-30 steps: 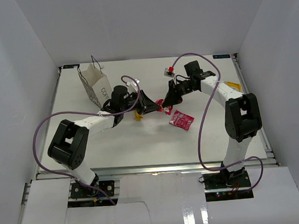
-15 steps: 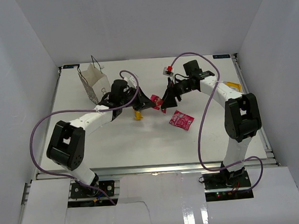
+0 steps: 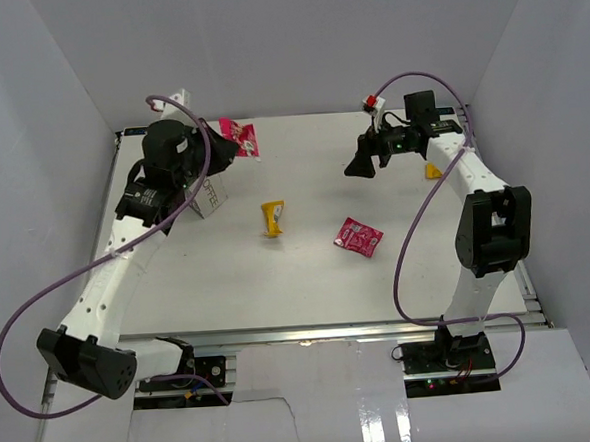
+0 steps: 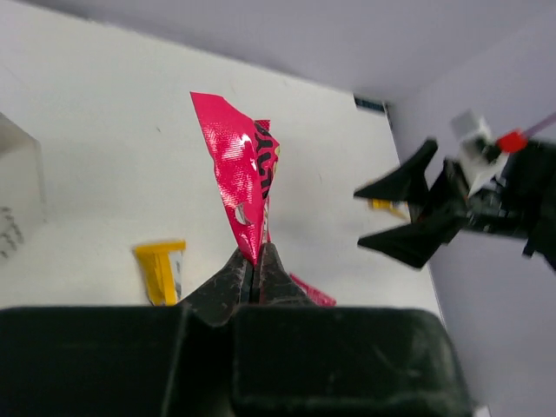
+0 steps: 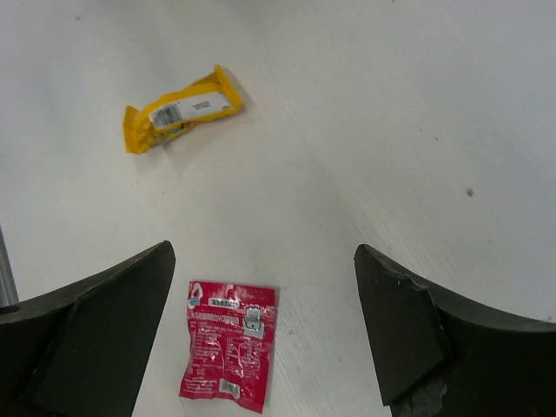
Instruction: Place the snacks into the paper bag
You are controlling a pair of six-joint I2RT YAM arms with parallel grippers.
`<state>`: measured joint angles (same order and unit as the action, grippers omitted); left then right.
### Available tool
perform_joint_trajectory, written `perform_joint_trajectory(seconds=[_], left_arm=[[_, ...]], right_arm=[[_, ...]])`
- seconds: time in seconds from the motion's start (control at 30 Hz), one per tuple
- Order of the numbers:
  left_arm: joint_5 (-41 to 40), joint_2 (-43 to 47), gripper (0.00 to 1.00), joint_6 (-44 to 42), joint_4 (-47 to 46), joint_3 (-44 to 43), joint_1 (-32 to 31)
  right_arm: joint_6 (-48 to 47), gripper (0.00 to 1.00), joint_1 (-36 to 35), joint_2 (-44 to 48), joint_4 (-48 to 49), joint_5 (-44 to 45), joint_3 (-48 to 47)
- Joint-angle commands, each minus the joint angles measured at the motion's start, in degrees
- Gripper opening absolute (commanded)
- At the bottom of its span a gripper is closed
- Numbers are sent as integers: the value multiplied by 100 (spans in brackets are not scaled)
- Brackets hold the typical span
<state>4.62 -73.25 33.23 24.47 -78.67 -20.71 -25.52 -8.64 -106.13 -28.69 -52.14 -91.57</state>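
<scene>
Carrying red pouch (image 3: 237,137) to paper bag (image 3: 209,194): transport step, drop not yet made. Left hand (image 3: 219,152) pinched shut on pouch's lower edge, pouch standing upright above fingertips (image 4: 228,282), aloft just right of bag. Next move, as judged: centre pouch over bag mouth, then part fingers. Left arm stretched long, wrist partly hiding bag. Right hand (image 3: 363,164) spread wide, empty, aloft far right. On surface (image 3: 309,280): second red pouch (image 3: 358,235), yellow packet (image 3: 273,218), another yellow packet (image 3: 433,170)

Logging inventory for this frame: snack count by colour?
Red: 2, the held red pouch and the table red pouch
Yellow: 2, the centre yellow packet and the far-right yellow packet
Total: 4
</scene>
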Motion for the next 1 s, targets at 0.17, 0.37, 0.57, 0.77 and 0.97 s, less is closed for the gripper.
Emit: perform_joint_trajectory(seconds=[0.17,0.37,0.57,0.77,0.97], left_arm=[[-2053,-188,0,-133,1006,-1369,655],[-2168,-944,0,-124,1473,-2019,1112],[-2105,-1445,0,-370,1438,-2187,1341],[-2072,-1630,0,-713,1271,-2161,1403],[-1754,-1762,0,-783,1210,-1994,1403]], right_arm=[[600,90,-67,461,530,2038,525],[1154,90,-67,681,1041,3410,895],[1225,90,-67,751,1067,3685,1097],[1233,90,-58,760,1067,3641,1185],[1225,90,-58,743,1041,3483,1177]])
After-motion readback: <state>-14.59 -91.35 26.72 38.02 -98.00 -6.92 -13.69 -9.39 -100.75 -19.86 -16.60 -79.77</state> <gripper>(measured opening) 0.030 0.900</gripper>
